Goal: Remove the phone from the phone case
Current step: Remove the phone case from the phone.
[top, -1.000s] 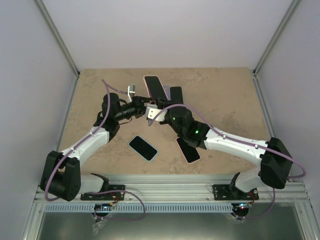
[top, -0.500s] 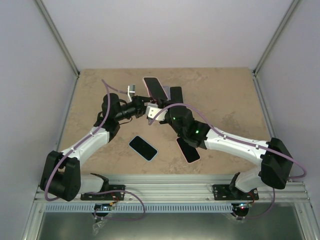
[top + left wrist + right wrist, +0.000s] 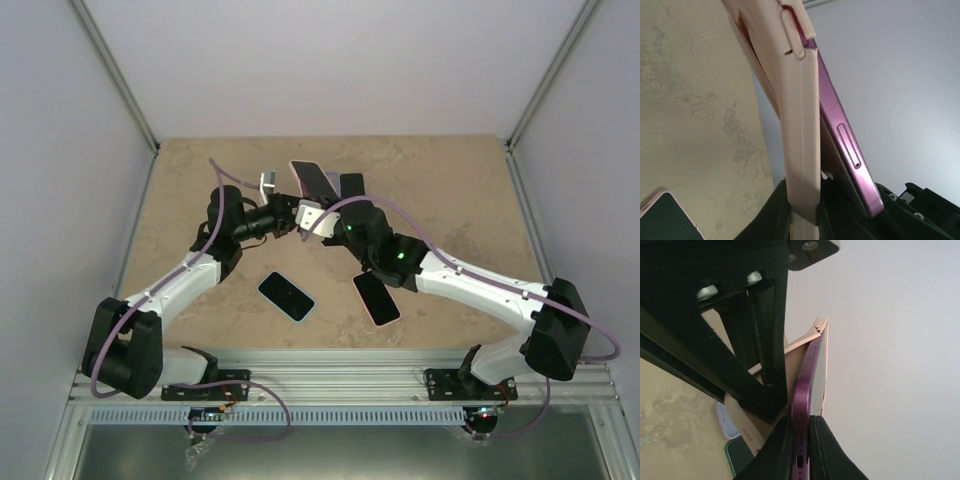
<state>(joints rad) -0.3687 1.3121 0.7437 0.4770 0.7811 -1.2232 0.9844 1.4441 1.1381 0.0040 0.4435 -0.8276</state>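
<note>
The purple phone point(image 3: 316, 180) in its pale pink case point(image 3: 300, 170) is held up off the table between both arms. My left gripper point(image 3: 292, 206) is shut on the case's edge point(image 3: 801, 125). My right gripper point(image 3: 322, 204) is shut on the phone's bottom end point(image 3: 805, 390). In the left wrist view the phone point(image 3: 842, 140) stands apart from the case at the near end and still sits in it at the far corner. In the right wrist view the case point(image 3: 752, 427) splays away from the phone. My left gripper point(image 3: 802, 202) and right gripper point(image 3: 801, 440) are close together.
A phone in a light blue case point(image 3: 286, 296) and a dark phone in a pink case point(image 3: 376, 298) lie on the near table. Another dark phone point(image 3: 351, 186) lies behind the grippers. The tan table point(image 3: 450, 200) ends at side rails.
Both grippers and the held phone have shifted slightly right. The right wrist has moved farther from the base. The left grip is unchanged; the right gripper has closed further.
</note>
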